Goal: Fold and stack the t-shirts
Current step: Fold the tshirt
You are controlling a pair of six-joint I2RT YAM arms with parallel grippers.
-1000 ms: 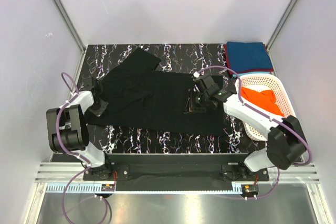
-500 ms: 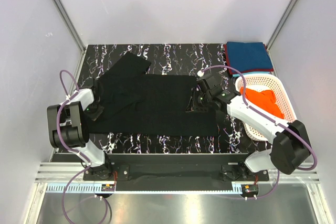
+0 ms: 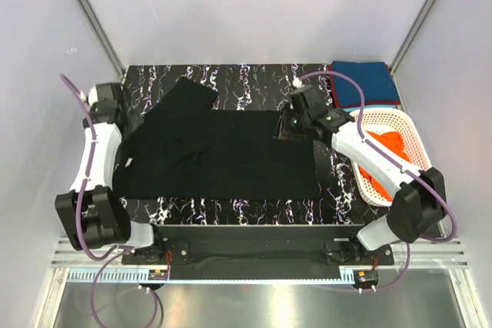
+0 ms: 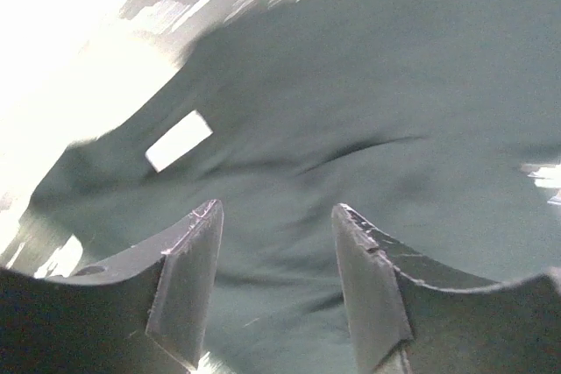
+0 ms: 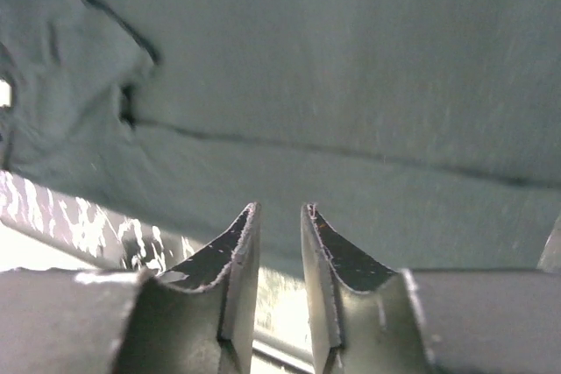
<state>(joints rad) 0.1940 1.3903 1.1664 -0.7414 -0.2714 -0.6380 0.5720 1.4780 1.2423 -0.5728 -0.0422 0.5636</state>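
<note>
The black t-shirt (image 3: 223,155) lies spread over the middle of the table, one sleeve pointing to the back. In the left wrist view the black t-shirt (image 4: 368,102) shows its white neck tag (image 4: 178,139). My left gripper (image 3: 132,122) (image 4: 276,208) hovers open at the shirt's far left, nothing between its fingers. At the shirt's far right edge my right gripper (image 3: 286,127) (image 5: 280,208) stands open by a narrow gap, holding nothing, above the black t-shirt (image 5: 351,67). A folded teal-blue t-shirt (image 3: 365,82) rests on a dark red one (image 3: 332,88) at the back right. An orange t-shirt (image 3: 388,146) lies in the basket.
The white lattice basket (image 3: 384,118) stands at the table's right edge, close to the right arm's elbow. Marbled black tabletop (image 3: 254,78) shows behind the black shirt and in a strip in front of it. Grey walls close in both sides.
Both grippers have let go of the black shirt and opened. The left arm swung up and away to the far left. The right gripper moved toward the back. The shirt now lies flatter.
</note>
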